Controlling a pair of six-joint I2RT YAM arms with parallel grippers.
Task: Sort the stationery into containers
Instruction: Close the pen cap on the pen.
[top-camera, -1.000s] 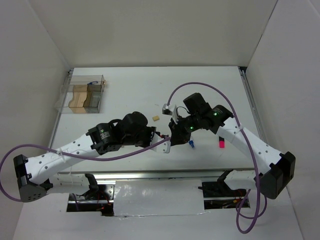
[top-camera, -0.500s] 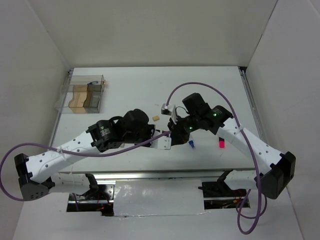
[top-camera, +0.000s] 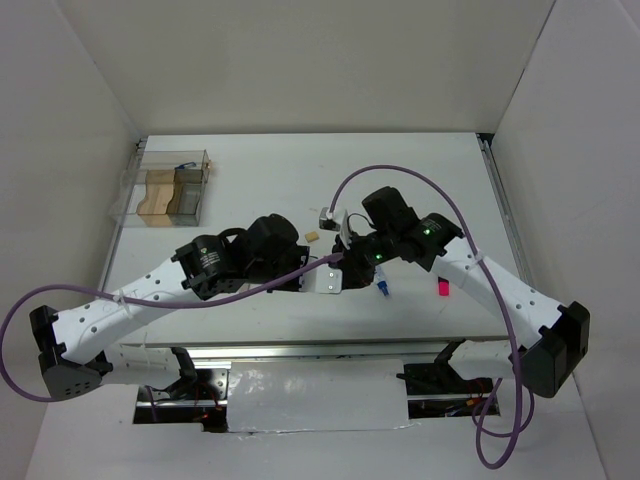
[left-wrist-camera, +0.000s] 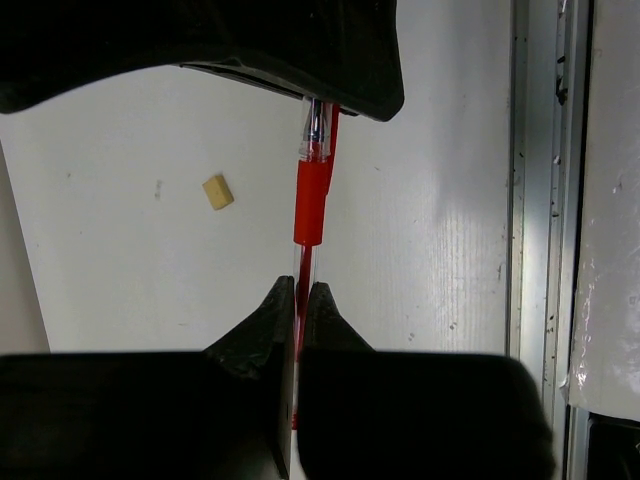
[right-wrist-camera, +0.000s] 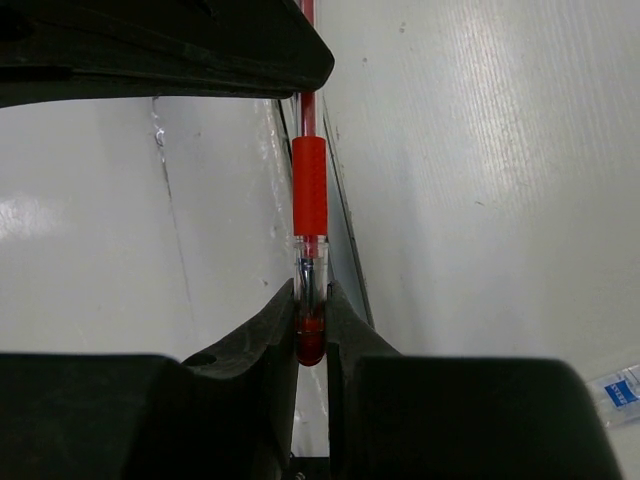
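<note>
Spanning the gap between the two arms, the thin red pen is held off the white bench, pinched at both ends. The left jaws are closed on its clear plastic barrel, matte black fingertips pressed against it from either side. The right jaws are closed on the other end, where red ink shows through the transparent tube between blunt black pads.

The pen is a slim straight stick: a clear barrel, then a smooth opaque red sleeve partway along, then clear plastic again with a thin dark core inside. In the left wrist view it runs straight up from the fingertips and disappears under the right arm's black housing.

The bench is pale and faintly scuffed, with a ribbed metal rail along one edge. A small tan eraser block, a squarish cube, lies on it near the jaws, touching nothing. Just right of the meeting point lies the clear blue-capped tube, and further right the pink-black marker, its pink end bright.

At the far left stands the small clear plastic box, thin-walled, rectangular and divided into compartments. A tan block and a brown block sit side by side inside it.

A glossy purple cable arcs over the right arm.
</note>
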